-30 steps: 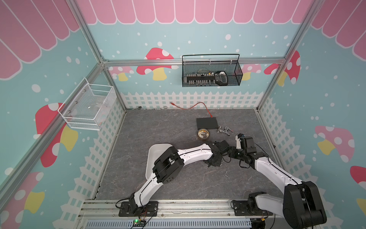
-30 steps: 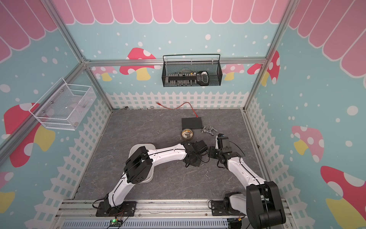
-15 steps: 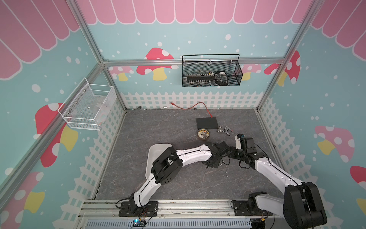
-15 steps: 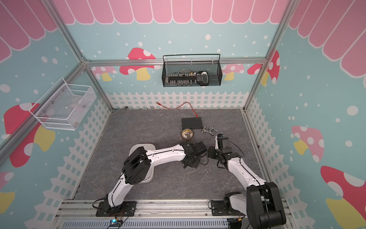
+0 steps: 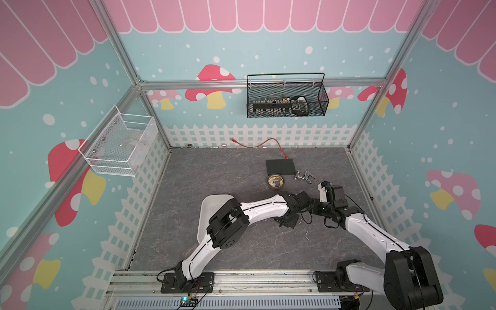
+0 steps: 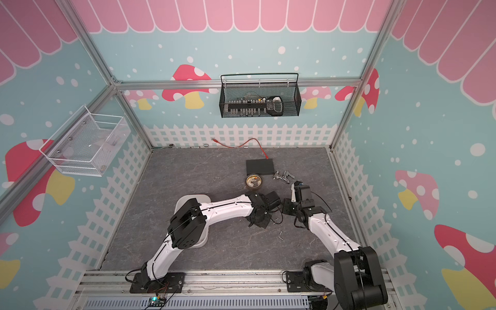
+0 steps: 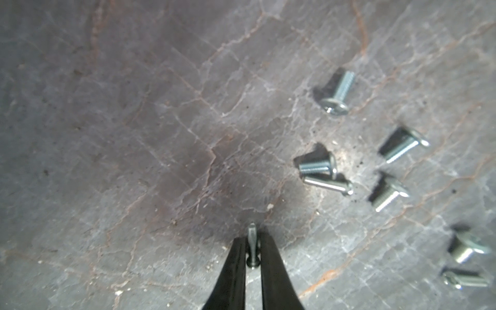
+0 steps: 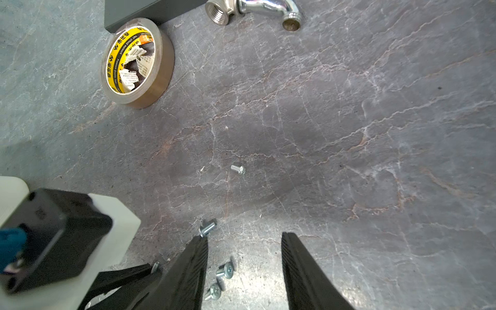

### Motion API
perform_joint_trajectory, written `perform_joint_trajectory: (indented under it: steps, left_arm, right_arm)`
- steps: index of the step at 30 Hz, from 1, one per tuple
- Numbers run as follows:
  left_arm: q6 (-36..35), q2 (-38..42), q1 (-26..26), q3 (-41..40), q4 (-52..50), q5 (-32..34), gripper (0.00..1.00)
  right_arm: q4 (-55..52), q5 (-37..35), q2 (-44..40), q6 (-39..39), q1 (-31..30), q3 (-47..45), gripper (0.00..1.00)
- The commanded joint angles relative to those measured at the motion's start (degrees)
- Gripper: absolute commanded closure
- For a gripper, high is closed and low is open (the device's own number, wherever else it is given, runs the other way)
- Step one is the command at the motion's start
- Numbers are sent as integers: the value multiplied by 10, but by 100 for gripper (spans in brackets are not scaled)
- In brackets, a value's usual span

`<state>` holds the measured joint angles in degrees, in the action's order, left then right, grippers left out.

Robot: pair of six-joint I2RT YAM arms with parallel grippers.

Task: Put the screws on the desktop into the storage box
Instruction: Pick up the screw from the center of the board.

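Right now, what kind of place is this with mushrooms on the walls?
Probably a robot training booth, decorated like a playroom. A metal frame edges mushroom-print walls, and two robot arms on a rail work over a grey desktop scattered with screws.

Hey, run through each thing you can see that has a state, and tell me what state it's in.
left gripper: shut on one screw.
right gripper: open, holding nothing.
loose screws: lying on the desktop.
storage box: on the desktop, partly covered by the left arm.
tape roll: lying on the desktop.
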<state>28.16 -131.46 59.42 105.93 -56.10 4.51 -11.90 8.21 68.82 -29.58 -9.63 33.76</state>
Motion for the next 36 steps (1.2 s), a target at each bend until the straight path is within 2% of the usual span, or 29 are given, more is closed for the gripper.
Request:
perform_joint_trajectory:
  steps: [1, 2, 10, 18, 23, 26, 29, 36]
  left_arm:
    - [-18, -65, 1, -16, -90, -13, 96]
    - [-19, -67, 1, -15, -91, -13, 100]
    - [-10, -42, -5, 3, -88, 20, 100]
    - [4, 42, -13, 26, -51, 29, 100]
    - [4, 96, -15, 7, -40, 21, 100]
    - [11, 139, -24, -33, -36, 33, 100]
    - [21, 212, -50, -107, -21, 53, 100]
    - [35, 428, -179, -343, 31, 47, 100]
  right_arm:
    - [9, 7, -7, 6, 4, -8, 49]
    - [10, 7, -7, 6, 4, -9, 49]
    - [11, 10, -8, 6, 3, -10, 50]
    - [11, 10, -10, 7, 4, -11, 50]
    - [12, 12, -7, 8, 4, -12, 50]
    - [13, 12, -7, 7, 3, -12, 50]
    - [14, 15, -5, 7, 4, -12, 50]
    - [14, 22, 3, 8, 3, -8, 51]
